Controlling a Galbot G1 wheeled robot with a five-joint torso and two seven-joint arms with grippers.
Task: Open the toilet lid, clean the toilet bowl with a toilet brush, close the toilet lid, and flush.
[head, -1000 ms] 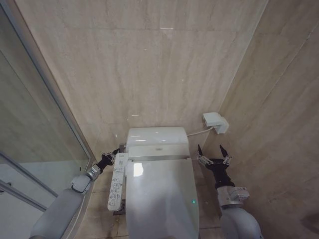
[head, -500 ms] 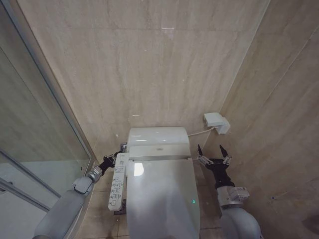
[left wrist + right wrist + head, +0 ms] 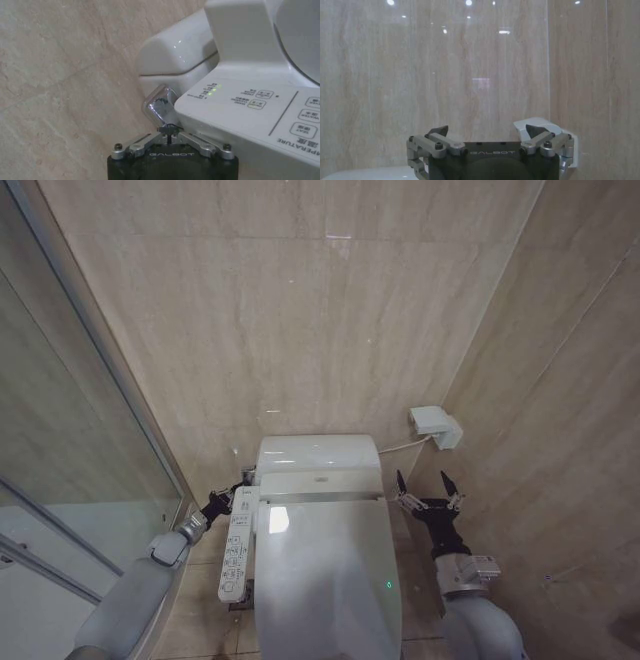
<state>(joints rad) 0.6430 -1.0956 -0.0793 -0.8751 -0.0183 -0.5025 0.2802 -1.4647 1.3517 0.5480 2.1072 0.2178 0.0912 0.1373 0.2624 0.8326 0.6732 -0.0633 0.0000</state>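
With the toilet lid (image 3: pixel 325 575) down, the left gripper (image 3: pixel 169 135), fingers pressed together, touches the shiny flush handle (image 3: pixel 161 106) at the tank's left to flush, while the right gripper (image 3: pixel 428 492) waits spread open beside the toilet.

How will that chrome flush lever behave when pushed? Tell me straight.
The flush lever looks like rigid polished metal, so it probably won't flex. Its glossy, rounded surface may let the shut left end effector slip off. Mounted on the side of the tank, it likely pivots rather than slides.
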